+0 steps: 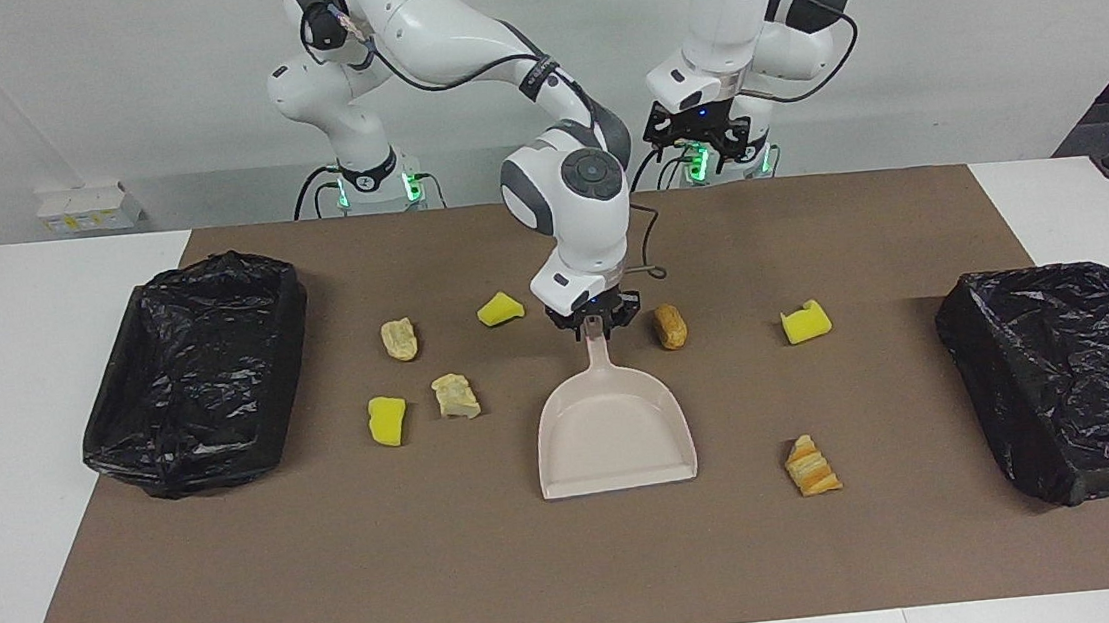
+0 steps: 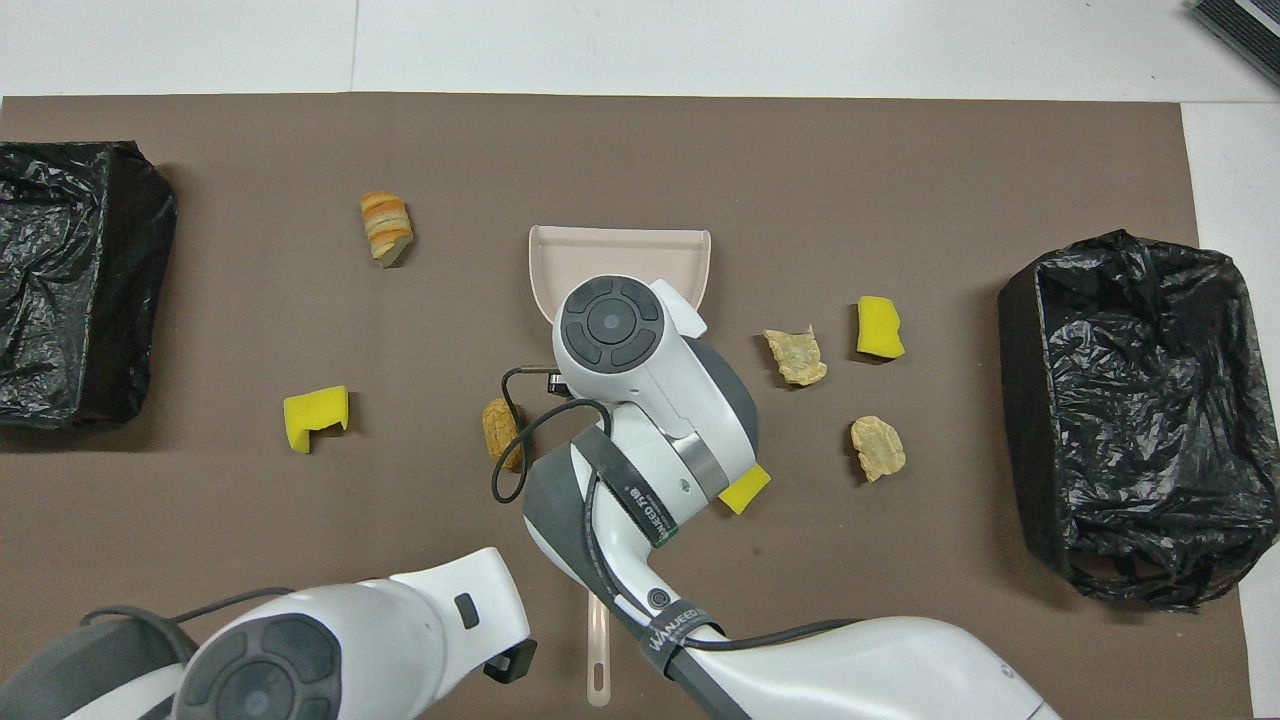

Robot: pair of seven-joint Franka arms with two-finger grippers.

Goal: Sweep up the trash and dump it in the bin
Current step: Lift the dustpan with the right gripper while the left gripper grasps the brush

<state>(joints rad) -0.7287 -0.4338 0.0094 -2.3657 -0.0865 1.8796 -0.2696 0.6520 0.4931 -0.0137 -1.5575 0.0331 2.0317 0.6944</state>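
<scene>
The trash (image 1: 462,396), seven sponge and bread chunks scattered mid-frame around the dustpan (image 1: 616,442), looks light, soft and crumbly; better pushed than pinched. The stiff pan is best held by its handle, where the right gripper (image 1: 595,322) has its fingers clamped. The left gripper (image 1: 703,135) is moving at upper centre, fingers apart.

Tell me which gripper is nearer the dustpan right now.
Right. The right gripper is down on the dustpan, closed around its handle. The left gripper moves open through the air near its own base, over the robots' edge of the mat.
</scene>
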